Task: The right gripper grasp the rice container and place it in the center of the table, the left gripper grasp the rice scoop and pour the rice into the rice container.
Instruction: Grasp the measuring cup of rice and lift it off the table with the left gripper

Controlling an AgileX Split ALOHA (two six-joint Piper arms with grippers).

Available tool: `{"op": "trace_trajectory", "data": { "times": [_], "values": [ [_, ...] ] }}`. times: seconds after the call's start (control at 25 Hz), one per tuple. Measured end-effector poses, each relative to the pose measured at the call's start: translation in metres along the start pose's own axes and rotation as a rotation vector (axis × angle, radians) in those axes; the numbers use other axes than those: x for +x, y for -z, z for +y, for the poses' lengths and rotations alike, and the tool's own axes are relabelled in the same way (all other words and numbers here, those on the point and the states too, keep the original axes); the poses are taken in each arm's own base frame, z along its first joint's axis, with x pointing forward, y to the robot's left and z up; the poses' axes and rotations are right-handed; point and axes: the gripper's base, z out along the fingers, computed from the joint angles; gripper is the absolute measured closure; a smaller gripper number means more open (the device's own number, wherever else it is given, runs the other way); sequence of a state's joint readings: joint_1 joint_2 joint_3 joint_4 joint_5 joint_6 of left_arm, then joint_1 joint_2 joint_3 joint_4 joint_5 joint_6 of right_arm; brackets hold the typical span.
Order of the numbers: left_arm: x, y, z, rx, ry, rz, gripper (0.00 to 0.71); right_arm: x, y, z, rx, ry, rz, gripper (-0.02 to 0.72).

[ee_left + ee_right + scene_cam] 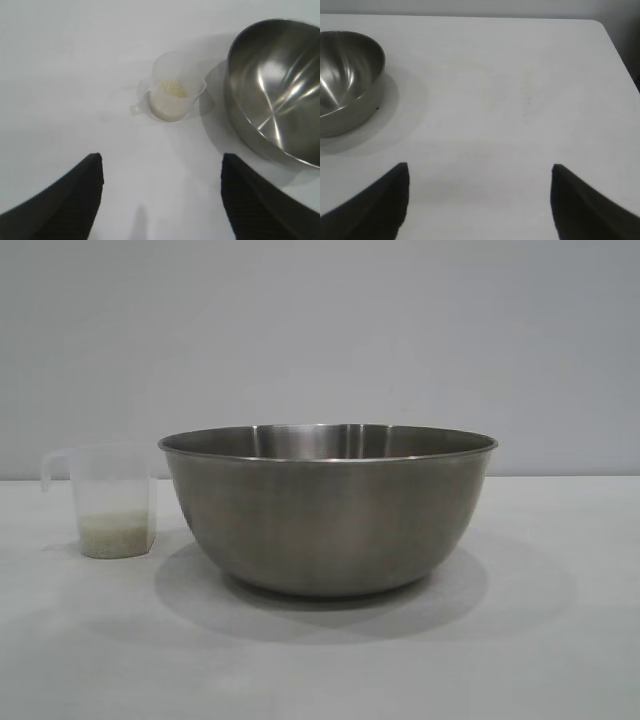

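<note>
While my left gripper (160, 200) hangs above the white table (560, 640) with its two black fingers spread wide and nothing between them, the rice scoop (110, 502) stands upright on the surface out in front of it, well apart from my fingertips. It is a small translucent measuring cup, its long axis vertical and its mouth facing up, with the loop handle pointing away from the rice container (328, 510) toward the table's left edge as the exterior view shows it. A shallow layer of cream rice (116, 536) sits in its bottom. Just beside the scoop, not touching it, the steel mixing bowl rests upright near the middle of the table, rim level, its inside bare metal where I can see into it. My right gripper (480, 200) is also open and holds nothing, over bare tabletop, with the bowl off to one side and the table's far edge and rounded corner ahead.
</note>
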State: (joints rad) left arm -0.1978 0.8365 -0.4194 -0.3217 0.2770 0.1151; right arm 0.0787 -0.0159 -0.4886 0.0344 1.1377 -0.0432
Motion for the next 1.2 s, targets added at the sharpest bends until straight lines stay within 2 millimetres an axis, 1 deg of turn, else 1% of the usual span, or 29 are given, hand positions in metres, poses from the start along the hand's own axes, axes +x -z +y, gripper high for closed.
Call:
{"op": "trace_trajectory", "data": {
  "times": [0.2,0.4,0.56,0.72,0.84,0.96,1.2],
  "values": [
    [0.020,-0.008,0.012,-0.056,0.030,-0.133,0.235,0.000,0.000,0.000,0.000,0.000,0.000,0.178],
    [0.038,-0.011,0.022,-0.105,0.024,-0.222,0.235,0.000,0.000,0.000,0.000,0.000,0.000,0.178],
    [0.048,-0.011,0.026,-0.117,-0.033,-0.267,0.235,0.000,0.000,0.000,0.000,0.000,0.000,0.178],
    [0.055,-0.015,0.024,-0.083,-0.117,-0.300,0.235,0.000,0.000,0.000,0.000,0.000,0.000,0.178],
    [0.062,-0.022,0.022,-0.046,-0.163,-0.317,0.235,0.000,0.000,0.000,0.000,0.000,0.000,0.178],
    [0.065,-0.032,0.021,-0.023,-0.184,-0.330,0.235,0.000,0.000,0.000,0.000,0.000,0.000,0.178],
    [0.071,-0.062,0.024,-0.001,-0.168,-0.360,0.235,0.000,0.000,0.000,0.000,0.000,0.000,0.178]
  ]
}}
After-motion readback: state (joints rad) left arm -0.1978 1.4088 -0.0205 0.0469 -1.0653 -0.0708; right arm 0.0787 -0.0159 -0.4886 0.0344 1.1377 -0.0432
